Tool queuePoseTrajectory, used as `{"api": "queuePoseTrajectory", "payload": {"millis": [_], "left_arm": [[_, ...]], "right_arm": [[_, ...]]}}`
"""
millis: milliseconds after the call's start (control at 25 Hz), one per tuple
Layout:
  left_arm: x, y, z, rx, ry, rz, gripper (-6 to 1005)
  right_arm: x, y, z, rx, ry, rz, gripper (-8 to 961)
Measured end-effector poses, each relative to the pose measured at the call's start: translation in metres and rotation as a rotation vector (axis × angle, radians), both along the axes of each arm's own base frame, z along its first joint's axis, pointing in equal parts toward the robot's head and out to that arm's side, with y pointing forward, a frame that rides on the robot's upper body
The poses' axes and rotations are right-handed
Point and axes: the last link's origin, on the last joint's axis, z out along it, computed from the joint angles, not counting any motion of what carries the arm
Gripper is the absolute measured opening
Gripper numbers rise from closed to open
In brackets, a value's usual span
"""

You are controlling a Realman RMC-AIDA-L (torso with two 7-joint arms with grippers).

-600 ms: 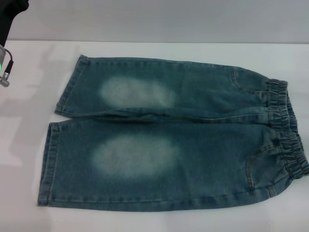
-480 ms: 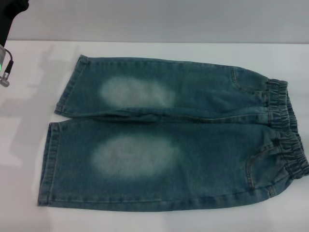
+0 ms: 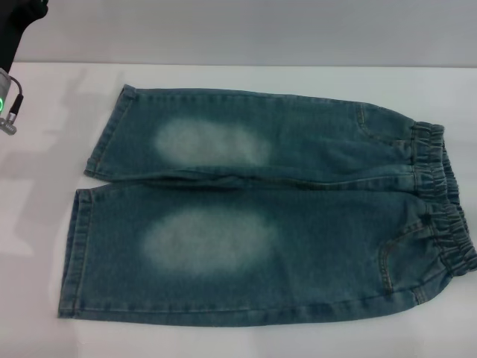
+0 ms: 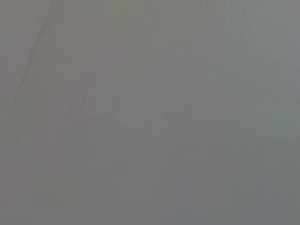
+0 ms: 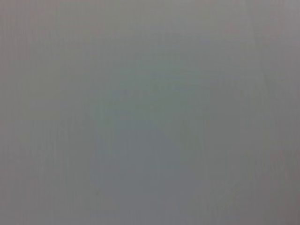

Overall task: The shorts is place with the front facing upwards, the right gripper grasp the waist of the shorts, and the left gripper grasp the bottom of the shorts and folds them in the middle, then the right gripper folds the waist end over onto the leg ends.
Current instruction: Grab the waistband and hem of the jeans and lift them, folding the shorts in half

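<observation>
The shorts (image 3: pixel 298 224) lie flat and spread out on the white table (image 3: pixel 37 209) in the head view, front side up, with pale oval patches on both legs. The ruffled waist (image 3: pixel 445 200) is at the right side. The leg ends (image 3: pixel 74 253) point left, the farther one (image 3: pixel 109 134) sitting slightly further right. Only a piece of my left arm (image 3: pixel 9 104), grey metal with a green light, shows at the far left edge, well clear of the cloth. My right gripper is out of view. Both wrist views show only a blank grey surface.
Bare white table surrounds the shorts at the left and along the back edge (image 3: pixel 261 66). A grey wall (image 3: pixel 261 30) rises behind the table. The waist end reaches almost to the right border of the head view.
The piece of my left arm at the far left edge has shifted very slightly. The shorts have not moved.
</observation>
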Motion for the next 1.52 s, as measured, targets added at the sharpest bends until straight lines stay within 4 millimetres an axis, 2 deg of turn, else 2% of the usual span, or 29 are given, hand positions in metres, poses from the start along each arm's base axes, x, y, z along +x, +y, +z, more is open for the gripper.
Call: {"api": "queuePoseTrajectory", "payload": {"millis": [360,400,560,600,800,1000,1160,1240,1520], "left_arm": [[0.013,0.015,0.009,-0.115,-0.040,-0.046,785],[0.018,0.023,0.016,-0.186,-0.051,-0.056,785],[0.024,0.032,0.026,-0.281,-0.050,-0.073,785],[0.028,0.039,0.036,-0.389,-0.075,-0.081,785],[0.040,0.045,0.055,-0.607,-0.096,-0.093,785],[0.056,0.034,0.075,-0.841,-0.112,-0.121,785],[0.065,0.017,0.090,-1.046,-0.108,-0.096,785],[0.063,0.007,0.091,-1.146,-0.124,-0.056,785],[0.050,-0.009,0.083,-1.300,-0.155,0.042,785]], "right_arm": [[-0.002,0.002,0.000,0.000,0.001,0.005,491],[-0.001,0.001,0.000,0.000,0.001,0.004,491],[0.001,-0.001,0.000,0.001,0.004,-0.004,491],[0.003,-0.002,0.000,0.004,0.007,-0.010,491],[0.007,-0.003,0.001,0.011,0.021,-0.030,492],[0.008,-0.004,0.005,0.018,0.014,-0.033,492],[0.010,-0.004,0.012,0.023,0.005,-0.037,492],[0.012,-0.003,0.014,0.024,0.001,-0.039,492],[0.014,-0.003,0.023,0.033,-0.015,-0.042,492]]}}
